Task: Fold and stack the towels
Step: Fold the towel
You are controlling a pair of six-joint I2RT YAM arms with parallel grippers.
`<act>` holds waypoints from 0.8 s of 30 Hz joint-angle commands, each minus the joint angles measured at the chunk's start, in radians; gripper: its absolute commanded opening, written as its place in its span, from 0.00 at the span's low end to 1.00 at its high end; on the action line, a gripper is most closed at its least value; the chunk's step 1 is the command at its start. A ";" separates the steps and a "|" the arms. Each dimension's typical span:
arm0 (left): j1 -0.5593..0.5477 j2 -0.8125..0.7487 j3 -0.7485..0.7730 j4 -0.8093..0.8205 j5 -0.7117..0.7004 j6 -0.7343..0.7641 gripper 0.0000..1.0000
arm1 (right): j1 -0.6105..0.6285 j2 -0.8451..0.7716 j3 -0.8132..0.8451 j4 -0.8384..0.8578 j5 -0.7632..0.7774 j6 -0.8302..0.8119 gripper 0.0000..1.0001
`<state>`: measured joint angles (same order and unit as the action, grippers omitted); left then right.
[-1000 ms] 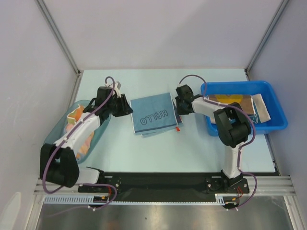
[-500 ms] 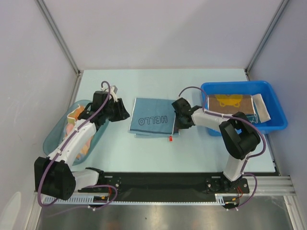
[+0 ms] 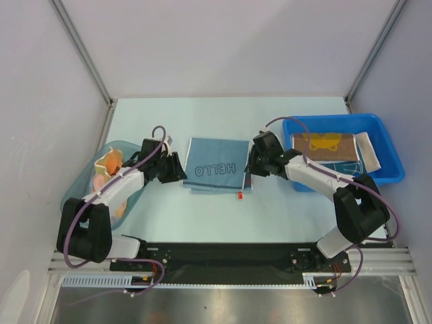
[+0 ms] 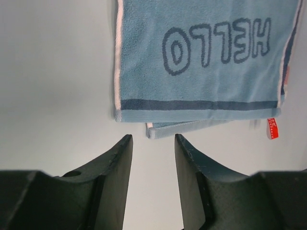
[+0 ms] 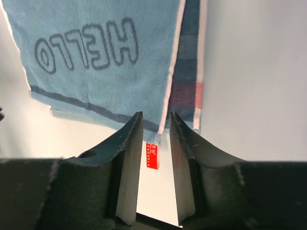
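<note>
blue hello towel [image 3: 217, 167] lies flat. left gripper [image 4: 153, 140] stands half open and empty beside its corner. right gripper [image 5: 156, 117], narrowly parted over its edge, grips nothing.

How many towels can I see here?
At least 5: HELLO towel mid-table, brown towel, pale towel and white-lined blue towel in the blue bin, orange towel in the tub. More may lie hidden beneath.

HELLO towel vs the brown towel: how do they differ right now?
Colour: the HELLO towel is teal-blue with dark outlined lettering, while the brown towel carries a yellow print.
Place: the HELLO towel lies folded on the table, and the brown towel lies in the blue bin.
Shared: both lie flat.
</note>
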<state>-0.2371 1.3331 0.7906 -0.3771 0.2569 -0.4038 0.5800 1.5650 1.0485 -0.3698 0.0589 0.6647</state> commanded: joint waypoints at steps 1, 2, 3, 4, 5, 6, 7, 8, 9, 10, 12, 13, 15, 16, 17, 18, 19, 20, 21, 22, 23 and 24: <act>0.004 0.035 -0.028 0.090 -0.011 -0.055 0.46 | 0.015 0.000 -0.060 0.084 -0.074 0.113 0.34; 0.004 0.044 -0.030 0.096 -0.031 -0.064 0.47 | 0.015 0.006 -0.070 0.097 -0.079 0.142 0.35; 0.004 0.052 -0.031 0.104 -0.041 -0.072 0.47 | 0.018 0.012 -0.087 0.106 -0.085 0.154 0.35; 0.004 0.070 -0.034 0.110 -0.044 -0.076 0.48 | 0.026 0.016 -0.091 0.123 -0.091 0.165 0.36; 0.004 0.080 -0.037 0.119 -0.044 -0.082 0.48 | 0.032 0.021 -0.097 0.130 -0.091 0.183 0.36; 0.004 0.092 -0.039 0.141 -0.039 -0.082 0.48 | 0.035 0.029 -0.110 0.140 -0.094 0.191 0.36; 0.004 0.106 -0.045 0.155 -0.030 -0.082 0.47 | 0.044 0.033 -0.116 0.159 -0.099 0.203 0.36; 0.004 0.115 -0.051 0.167 -0.021 -0.090 0.47 | 0.046 0.036 -0.125 0.170 -0.100 0.214 0.36; 0.004 0.120 -0.054 0.181 -0.021 -0.095 0.47 | 0.050 0.044 -0.133 0.180 -0.100 0.236 0.36; 0.004 0.126 -0.057 0.184 -0.025 -0.093 0.47 | 0.061 0.049 -0.146 0.199 -0.102 0.245 0.36; 0.004 0.144 -0.060 0.184 -0.042 -0.093 0.47 | 0.072 0.055 -0.157 0.216 -0.100 0.271 0.35; 0.004 0.150 -0.062 0.184 -0.048 -0.092 0.47 | 0.076 0.061 -0.169 0.230 -0.094 0.277 0.35; 0.004 0.164 -0.070 0.194 -0.057 -0.093 0.47 | 0.086 0.070 -0.179 0.244 -0.090 0.285 0.35; 0.004 0.169 -0.071 0.202 -0.056 -0.095 0.47 | 0.086 0.076 -0.183 0.247 -0.082 0.286 0.35; 0.005 0.175 -0.074 0.210 -0.056 -0.096 0.47 | 0.087 0.079 -0.186 0.247 -0.077 0.288 0.34; 0.004 0.176 -0.074 0.214 -0.054 -0.099 0.47 | 0.087 0.079 -0.186 0.249 -0.073 0.288 0.33; 0.005 0.179 -0.076 0.218 -0.054 -0.101 0.47 | 0.087 0.079 -0.186 0.244 -0.061 0.286 0.31; 0.005 0.184 -0.074 0.215 -0.056 -0.101 0.48 | 0.087 0.078 -0.191 0.243 -0.059 0.286 0.29; 0.005 0.187 -0.073 0.213 -0.061 -0.101 0.48 | 0.087 0.076 -0.189 0.235 -0.059 0.285 0.28; 0.005 0.187 -0.070 0.208 -0.074 -0.096 0.49 | 0.087 0.075 -0.188 0.227 -0.059 0.280 0.28; 0.005 0.184 -0.068 0.202 -0.083 -0.096 0.50 | 0.089 0.067 -0.186 0.217 -0.059 0.280 0.30; 0.005 0.178 -0.068 0.199 -0.091 -0.095 0.51 | 0.089 0.061 -0.188 0.207 -0.059 0.283 0.32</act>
<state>-0.2371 1.5143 0.7216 -0.1989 0.2047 -0.4900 0.6640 1.6417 0.8635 -0.1658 -0.0242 0.9314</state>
